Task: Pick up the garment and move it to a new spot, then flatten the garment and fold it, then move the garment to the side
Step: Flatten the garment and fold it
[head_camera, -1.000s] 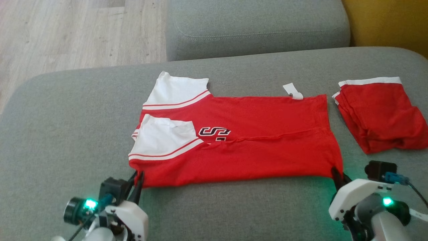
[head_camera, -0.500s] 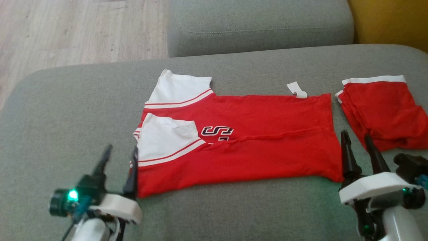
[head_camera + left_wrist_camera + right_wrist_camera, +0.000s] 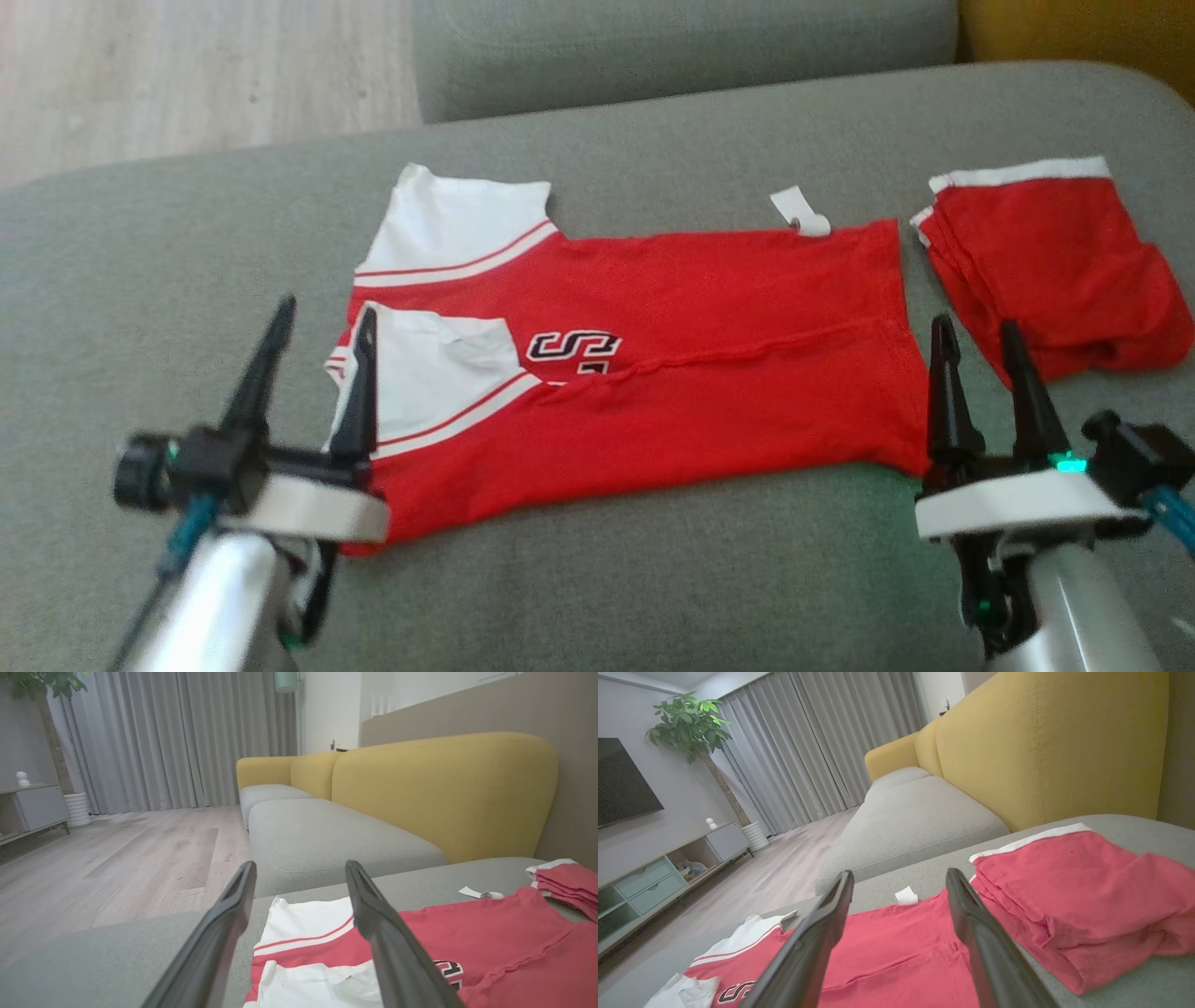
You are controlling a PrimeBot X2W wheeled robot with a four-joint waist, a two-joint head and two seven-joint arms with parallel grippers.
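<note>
Left end effector (image 3: 327, 308), lower left of the frame, and right end effector (image 3: 976, 325), lower right, both stand released. Between them the folded shirt (image 3: 672, 373) lies mid-frame on the sofa (image 3: 653, 579), with shorts (image 3: 1055, 271) at upper right.

**Hidden bits**

The left tool (image 3: 326, 308) covers part of the white sleeve (image 3: 439, 359) of the red shirt (image 3: 709, 308). A fold hides the bottom of its black letters (image 3: 571, 347). The left arm (image 3: 205, 597) looks blurry. Both wrist views cut the shirt off at the bottom.
</note>
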